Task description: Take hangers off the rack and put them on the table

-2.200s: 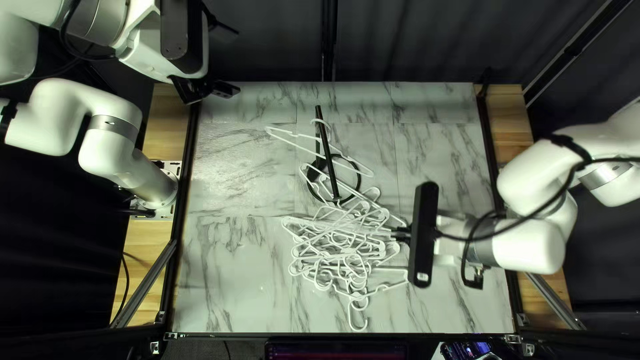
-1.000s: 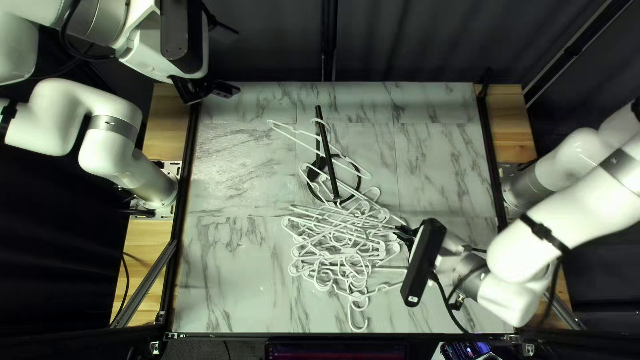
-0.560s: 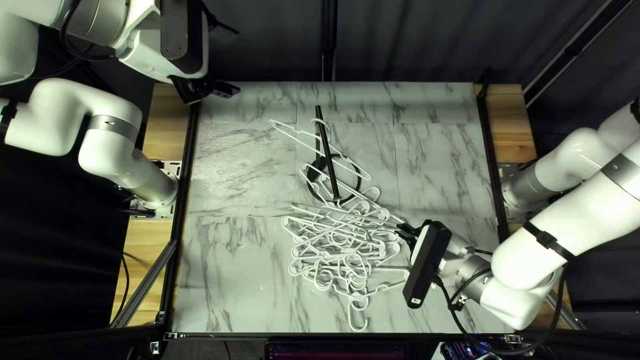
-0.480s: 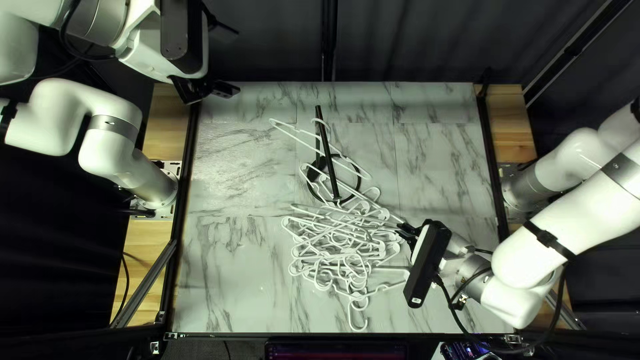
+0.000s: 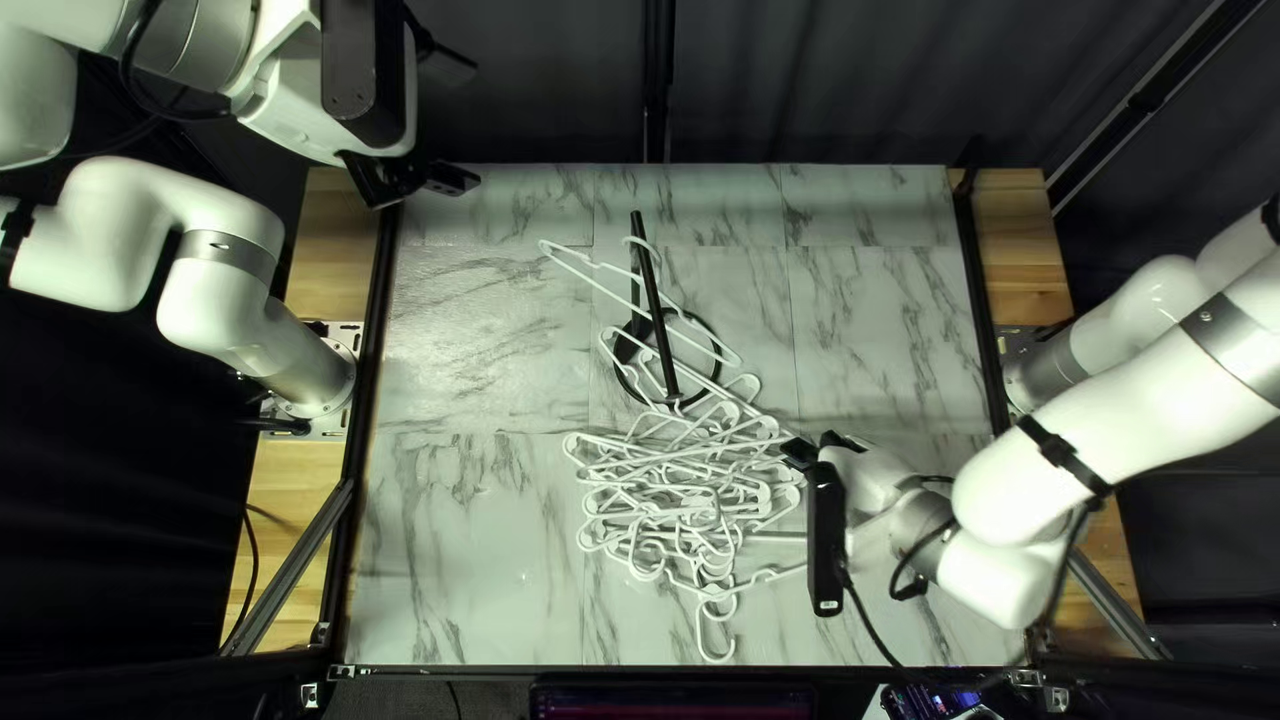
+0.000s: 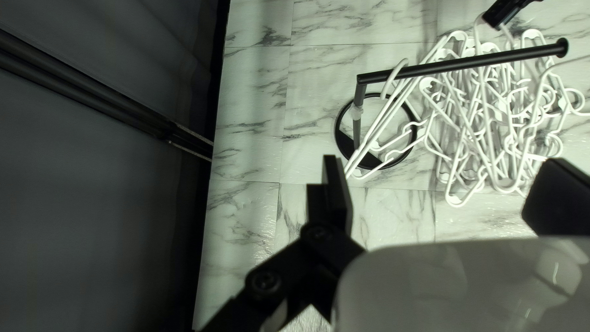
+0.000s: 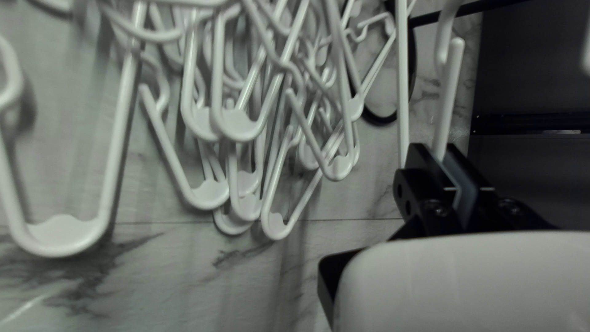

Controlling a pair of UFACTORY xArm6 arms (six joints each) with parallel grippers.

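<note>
Hangers of smooth white plastic (image 5: pixel 687 507), slim and rounded with curled hooks, lie in a tangled heap on the near side of a black, round-tubed rack (image 5: pixel 648 278). A few more dangle by their hooks from the rack's long straight bar, slanting across its flat black ring base (image 6: pixel 345 144). One curled hook pokes out of the heap at the end farthest from the rack.

Near the heap, toward the right arm's side of the rack, the black right gripper (image 5: pixel 798 454) is closed narrowly on a white hanger (image 7: pixel 450 98), whose thin rod rises from between its two fingers.

The black left gripper (image 5: pixel 434 178) is raised, well apart from the rack on the left arm's side, its two fingers spread wide with nothing gripped.

Beneath the rack, the table (image 5: pixel 467 560) has a pale, marble-patterned surface with grey veins and straight seams. Grained, honey-coloured wooden strips (image 5: pixel 300 467) flank it on both sides of the rack; behind the rack hangs a dark, softly folded curtain (image 5: pixel 800 80).
</note>
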